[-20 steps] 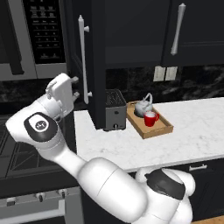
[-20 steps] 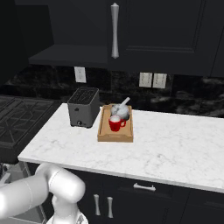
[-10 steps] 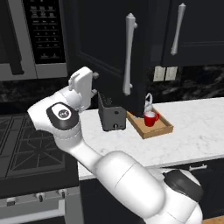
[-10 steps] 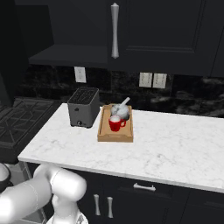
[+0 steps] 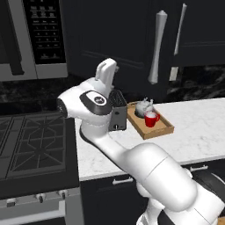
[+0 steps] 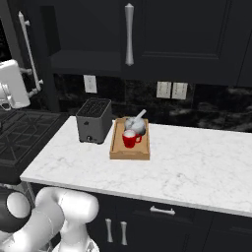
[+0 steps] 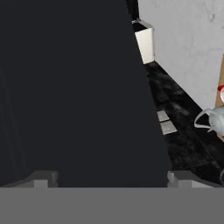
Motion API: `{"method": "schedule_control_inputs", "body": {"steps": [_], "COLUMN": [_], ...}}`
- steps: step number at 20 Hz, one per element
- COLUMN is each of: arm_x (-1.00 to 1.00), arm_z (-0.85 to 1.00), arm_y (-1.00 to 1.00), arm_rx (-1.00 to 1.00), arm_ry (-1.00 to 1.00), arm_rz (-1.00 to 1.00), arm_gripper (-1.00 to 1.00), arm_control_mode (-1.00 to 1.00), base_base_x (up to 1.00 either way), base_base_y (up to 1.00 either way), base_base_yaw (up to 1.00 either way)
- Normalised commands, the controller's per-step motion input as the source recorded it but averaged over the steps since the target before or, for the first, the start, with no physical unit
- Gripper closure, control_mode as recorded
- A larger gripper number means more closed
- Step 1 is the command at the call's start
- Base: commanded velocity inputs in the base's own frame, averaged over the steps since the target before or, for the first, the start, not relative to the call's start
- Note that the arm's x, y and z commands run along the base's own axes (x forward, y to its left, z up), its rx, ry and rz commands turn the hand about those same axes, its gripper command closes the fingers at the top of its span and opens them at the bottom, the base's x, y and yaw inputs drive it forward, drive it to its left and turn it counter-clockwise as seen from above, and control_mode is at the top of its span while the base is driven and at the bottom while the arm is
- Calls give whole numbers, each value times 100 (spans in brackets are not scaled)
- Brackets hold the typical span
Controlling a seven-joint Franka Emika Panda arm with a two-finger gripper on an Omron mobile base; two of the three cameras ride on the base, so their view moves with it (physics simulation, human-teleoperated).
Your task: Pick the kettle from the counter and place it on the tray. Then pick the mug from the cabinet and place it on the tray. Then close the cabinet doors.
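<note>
Left to right: microwave (image 5: 37, 37) and stovetop (image 5: 33, 140) sit at the far left, then the arm, raised, with the hand (image 5: 106, 72) up against the left cabinet door (image 5: 132, 39). That door has swung a long way in over the last second; its bar handle (image 5: 157, 48) now sits close to the right door's handle (image 5: 179, 28), but the panel is still well open. The hand view faces flat black door panel (image 7: 74, 87), both finger tips (image 7: 41, 178) spread wide at the bottom with nothing between them, so it's pushing, not gripping. Right of the arm: toaster (image 6: 93, 120) on the counter (image 6: 197, 162), then the tray (image 6: 129, 146) just beside it, with the kettle (image 6: 135, 123) at the back and the mug (image 6: 130, 139) in front, touching or nearly so. Both placements look done. My read: we're in the last step, left door still partway open; the right door looks closed already, though I can't confirm it's flush.
</note>
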Motion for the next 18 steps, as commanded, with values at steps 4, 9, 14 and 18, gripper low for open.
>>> {"method": "schedule_control_inputs", "body": {"steps": [4, 9, 14, 18], "arm_x": [29, 37, 53, 78], "arm_z": [8, 6, 12, 9], "arm_y": [-68, -69, -59, -29], "arm_rx": [6, 7, 7, 5], "arm_ry": [4, 7, 13, 23], "arm_rz": [30, 34, 31, 15], "arm_gripper": [-100, -100, -100, -100], "arm_control_mode": [-100, -100, -100, -100], "base_base_x": [0, 0, 0, 0], "base_base_y": [0, 0, 0, 0], "base_base_yaw": [0, 0, 0, 0]}}
